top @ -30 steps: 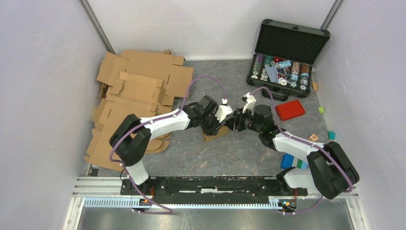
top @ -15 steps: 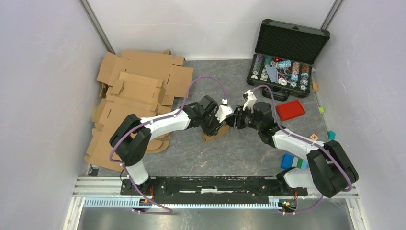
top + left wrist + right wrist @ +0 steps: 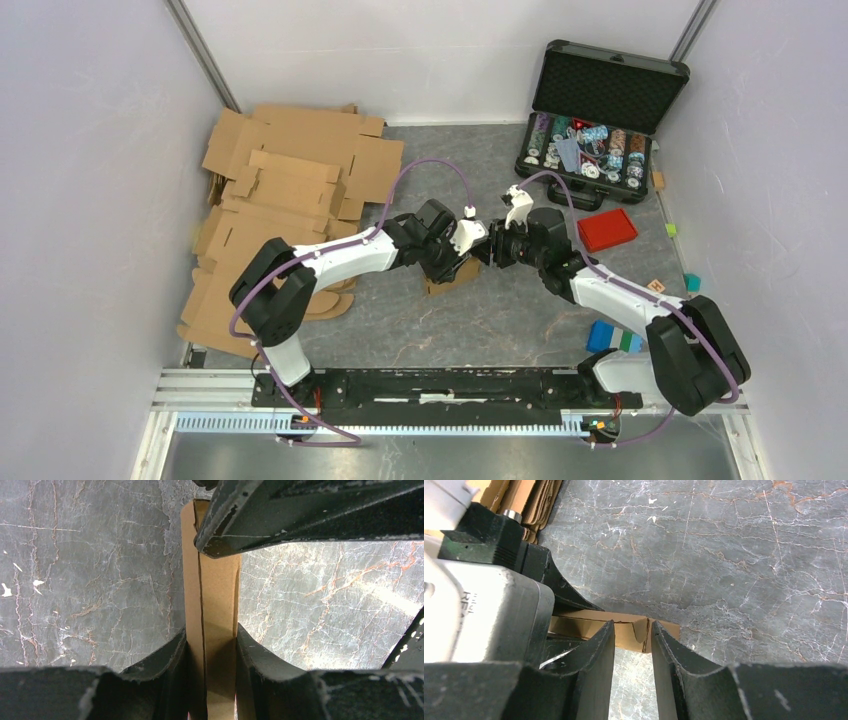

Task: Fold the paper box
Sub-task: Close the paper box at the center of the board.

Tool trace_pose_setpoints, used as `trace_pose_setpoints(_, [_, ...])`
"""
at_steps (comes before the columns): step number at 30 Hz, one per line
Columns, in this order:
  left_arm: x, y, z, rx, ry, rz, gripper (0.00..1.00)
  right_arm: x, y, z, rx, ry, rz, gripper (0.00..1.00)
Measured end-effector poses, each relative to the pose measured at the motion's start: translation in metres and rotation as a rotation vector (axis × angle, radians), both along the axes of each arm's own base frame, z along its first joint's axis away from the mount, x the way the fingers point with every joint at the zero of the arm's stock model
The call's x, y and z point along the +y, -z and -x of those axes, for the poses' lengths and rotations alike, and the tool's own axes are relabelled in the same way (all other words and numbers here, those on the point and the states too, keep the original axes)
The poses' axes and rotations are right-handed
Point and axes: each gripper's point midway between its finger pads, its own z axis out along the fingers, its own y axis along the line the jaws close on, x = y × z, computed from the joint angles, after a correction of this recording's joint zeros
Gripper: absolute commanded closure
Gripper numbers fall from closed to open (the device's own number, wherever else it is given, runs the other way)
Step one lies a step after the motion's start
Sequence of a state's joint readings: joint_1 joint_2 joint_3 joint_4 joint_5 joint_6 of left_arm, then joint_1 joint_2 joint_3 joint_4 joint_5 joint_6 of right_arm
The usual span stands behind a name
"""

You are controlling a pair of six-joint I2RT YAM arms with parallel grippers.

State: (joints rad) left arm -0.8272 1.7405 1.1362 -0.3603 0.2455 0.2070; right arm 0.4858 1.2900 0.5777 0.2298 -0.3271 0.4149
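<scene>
The paper box point(image 3: 450, 274) is a small brown cardboard piece at the table's middle, partly under the grippers. My left gripper point(image 3: 460, 262) is shut on it. In the left wrist view both pads clamp a narrow folded cardboard strip point(image 3: 217, 590) at the gripper point(image 3: 211, 635). My right gripper point(image 3: 489, 251) faces the left one, tip to tip. In the right wrist view its fingers point(image 3: 633, 626) stand a narrow gap apart, tips just over the box's end point(image 3: 579, 624), where a flap edge shows between them. One right finger point(image 3: 300, 515) crosses the top of the left wrist view.
A pile of large brown cardboard sheets point(image 3: 280, 200) lies at the left. An open black case point(image 3: 600, 120) of chips stands at the back right, a red lid point(image 3: 606, 229) in front of it. Small coloured blocks point(image 3: 612, 338) lie at the right.
My right gripper has moved a little left and away from me, closing in on the left gripper and the box. The left gripper has kept its hold and place.
</scene>
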Motion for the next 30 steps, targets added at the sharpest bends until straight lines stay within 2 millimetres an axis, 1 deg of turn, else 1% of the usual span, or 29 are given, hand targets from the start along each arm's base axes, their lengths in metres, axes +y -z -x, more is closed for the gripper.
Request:
trace_pose_setpoints(3, [0.0001,0.0002,0.0001,0.0,0.0,-0.001,0.91,0.0,0.0001,0.0001,-0.001,-0.002,0.002,0.61])
trace_pose_setpoints(10, [0.0001,0.0001,-0.0002,0.0,0.0,-0.001,0.91,-0.0024,0.0005,-0.0026,0.003,0.023,-0.006,0.51])
trace_pose_setpoints(12, [0.0,0.0,-0.0002,0.0,0.0,0.0,0.91,-0.0026,-0.0003,-0.0038,0.004,0.032,-0.015,0.5])
trace_pose_setpoints(20, [-0.0003,-0.0002,-0.0002,0.0,0.001,0.0,0.91,-0.0004,-0.0038,-0.0055,-0.012,0.066,-0.094,0.5])
trace_pose_setpoints(27, [-0.001,0.0,-0.0007,0.0,0.001,0.001,0.91,0.0038,-0.0094,-0.0062,-0.012,0.071,-0.144,0.56])
trace_pose_setpoints(30, [-0.0018,-0.0001,-0.0012,0.001,0.001,0.001,0.91,0.005,-0.0079,-0.0059,0.0,0.071,-0.151,0.56])
